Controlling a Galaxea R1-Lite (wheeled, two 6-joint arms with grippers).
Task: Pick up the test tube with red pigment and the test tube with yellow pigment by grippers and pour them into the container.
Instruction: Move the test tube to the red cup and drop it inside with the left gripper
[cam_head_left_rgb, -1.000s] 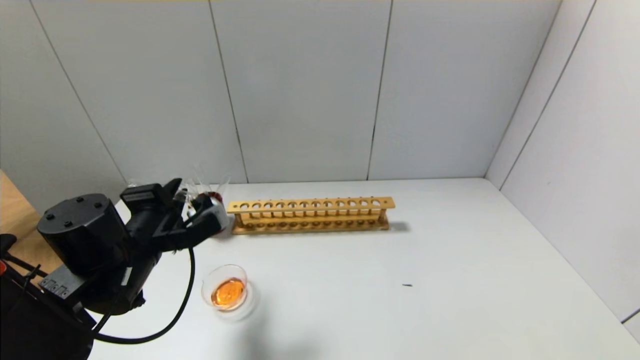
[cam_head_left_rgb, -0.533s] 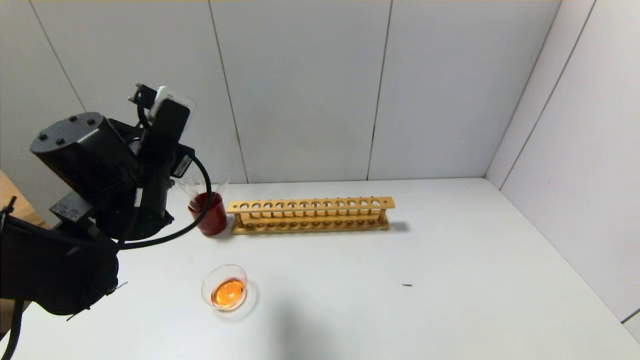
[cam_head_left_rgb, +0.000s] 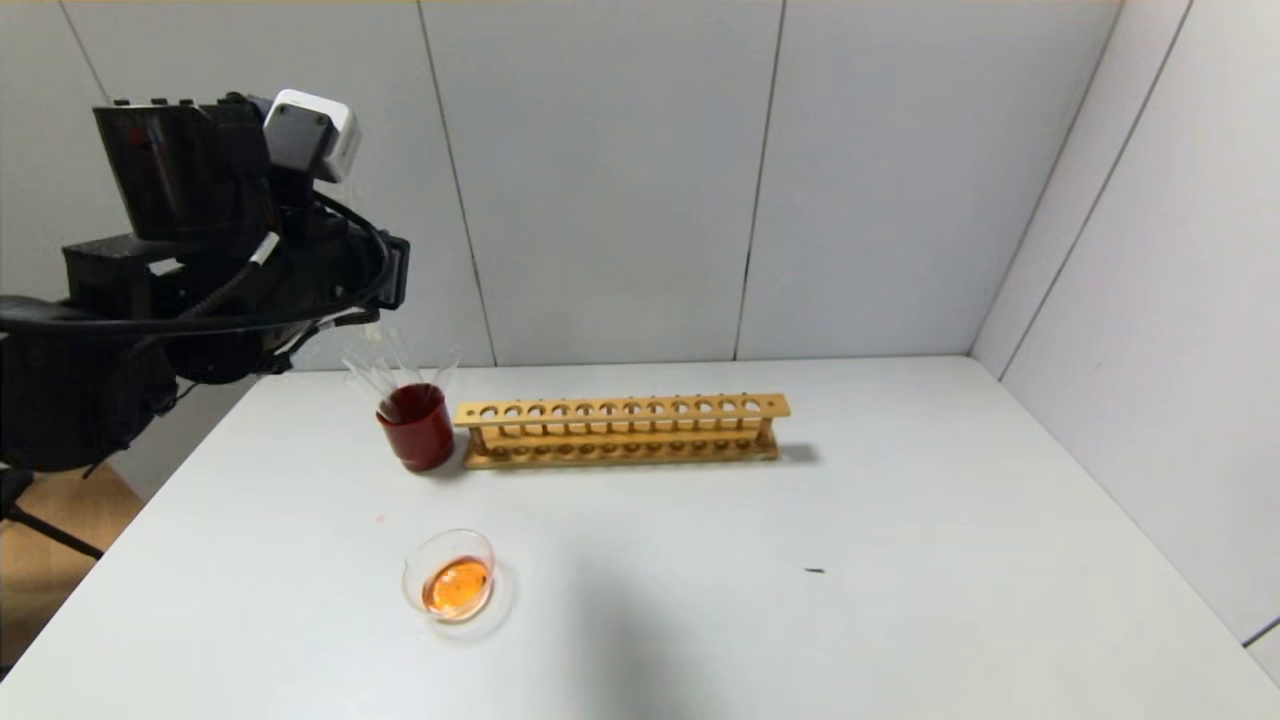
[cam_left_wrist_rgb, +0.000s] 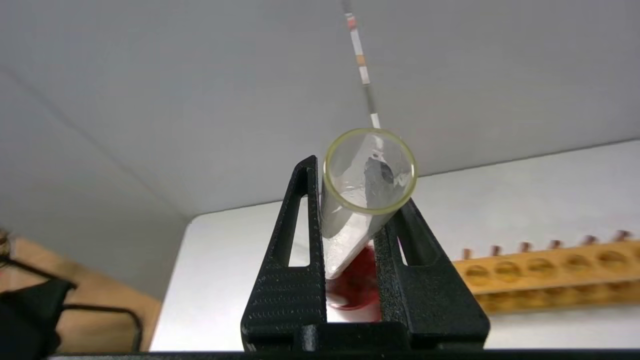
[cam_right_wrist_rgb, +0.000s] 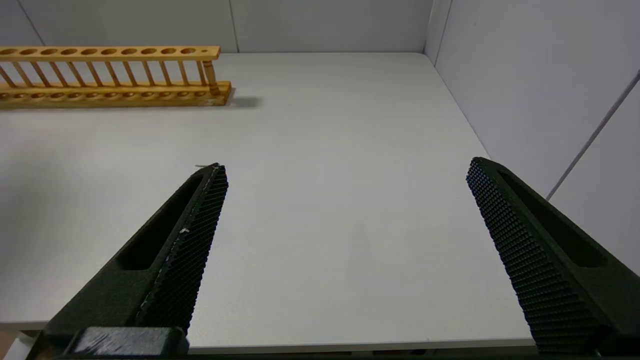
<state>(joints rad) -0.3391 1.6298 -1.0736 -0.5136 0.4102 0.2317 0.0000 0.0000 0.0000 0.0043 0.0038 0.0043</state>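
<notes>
Sitting on the white table (cam_head_left_rgb: 900, 560) toward the robot's left front, the container (cam_head_left_rgb: 450, 577) holds a pool of orange liquid in its bottom. Behind it, near the back wall, stands a dark red cup (cam_head_left_rgb: 417, 428) with several colourless tubes (cam_head_left_rgb: 372, 372) leaning out of it, and just beside the cup on its right lies a long wooden rack (cam_head_left_rgb: 622, 429) whose holes all look empty.

Neither coloured tube can be picked out as such in any view. The left gripper (cam_left_wrist_rgb: 350, 190) is raised high above the table's back left corner, over the cup, and its jaws are clenched on a clear glass tube (cam_left_wrist_rgb: 362, 190). The left wrist view looks straight into this tube's open, yellowish-rimmed mouth; no liquid is visible in it, so which pigment it carried cannot be told. The red cup shows blurred between the fingers beneath it, with the rack off to one side.

The right gripper (cam_right_wrist_rgb: 345, 200) hovers well above the table's near right part, well apart from the rack, its jaws spread wide with nothing between them. A small dark speck (cam_head_left_rgb: 815, 571) lies on the table right of the container.
</notes>
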